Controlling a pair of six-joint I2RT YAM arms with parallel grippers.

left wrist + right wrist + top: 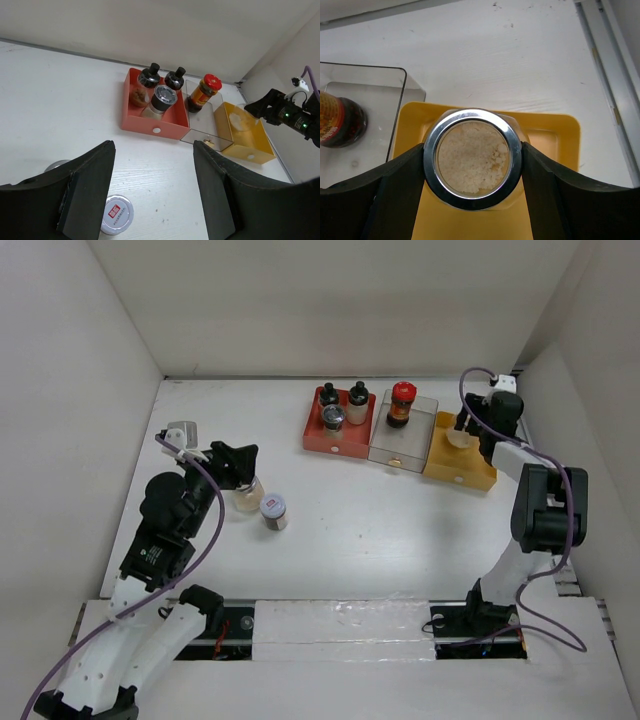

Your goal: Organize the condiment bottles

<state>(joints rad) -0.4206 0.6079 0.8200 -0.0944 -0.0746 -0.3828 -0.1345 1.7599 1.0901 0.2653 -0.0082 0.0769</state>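
From above, the left gripper [240, 472] hangs over the left part of the white table [380, 540]. A pale jar [246, 499] stands just at its tip, and a white-lidded jar [273, 510] stands just beside that one. Three trays sit in a row toward the back.

- **Red tray** [335, 447]: it holds a black-capped bottle [328, 395], a second black-capped bottle [358, 394] and a grey-capped bottle [334, 418].
- **Clear tray** [395, 453]: it holds a red-capped jar [402, 403].
- **Yellow tray** [465, 476]: the right gripper [461, 430] reaches down into its far end, where a silver-rimmed jar [458, 438] sits between the jaws.

In the left wrist view, the two black fingers [85, 195] stand partly apart and grip nothing. The white-lidded jar is on the table below the gap, nearer the finger on the left of the picture. The three trays and their bottles show further off, upright.

In the right wrist view, the fingers [400, 195] press against both sides of the silver-rimmed jar, so the jaws are closed on it. Pale grains show inside its rim. The yellow tray lies beneath it, but I cannot tell whether the jar rests on the tray floor. The dark body of the red-capped jar shows at the left, in the clear tray.
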